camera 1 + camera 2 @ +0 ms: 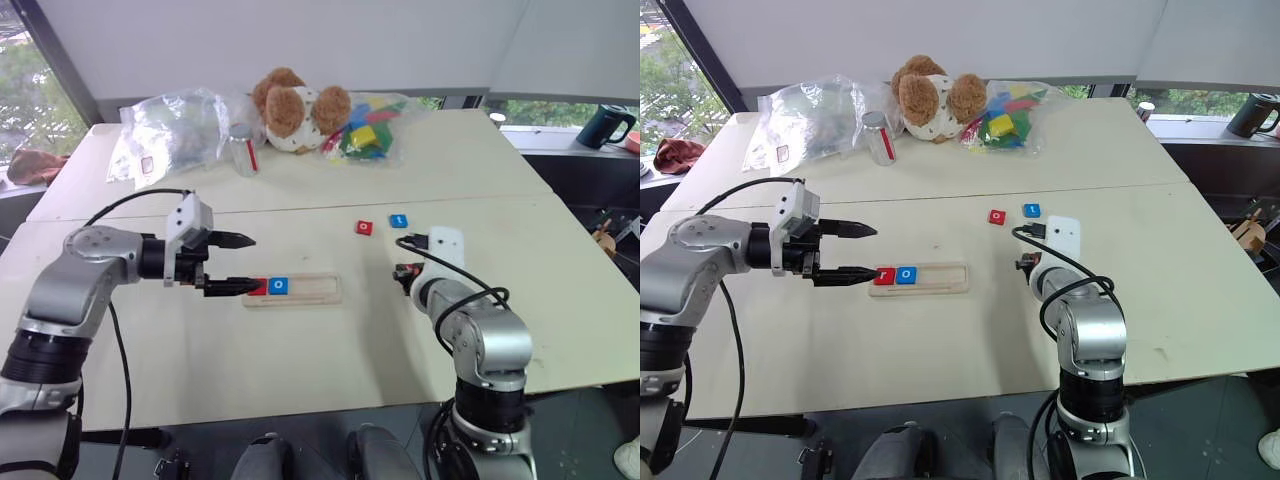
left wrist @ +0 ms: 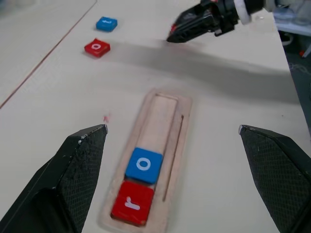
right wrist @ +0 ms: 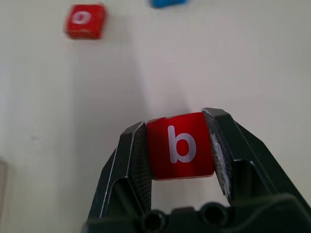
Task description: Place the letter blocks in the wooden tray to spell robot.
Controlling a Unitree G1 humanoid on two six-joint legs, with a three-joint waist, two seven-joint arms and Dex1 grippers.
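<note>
Pale tabletop [image 1: 300,380] runs back to a teddy bear [image 1: 295,108], a clear jar [image 1: 243,150], a crumpled plastic bag [image 1: 175,130] and a bag of coloured toy blocks [image 1: 368,128]; a dark mug [image 1: 604,126] stands on the far right ledge. Mid-table lies the wooden tray [image 1: 318,290], holding a red "r" tile [image 2: 132,203] and a blue "o" tile [image 2: 144,165] at its left end. The left gripper [image 1: 236,263] hovers wide open just beside that end. The right gripper [image 3: 181,145] pinches a red "b" tile [image 3: 180,144]. Beyond lie a red "o" tile [image 1: 364,227] and a blue tile [image 1: 399,220], its letter hard to read.
</note>
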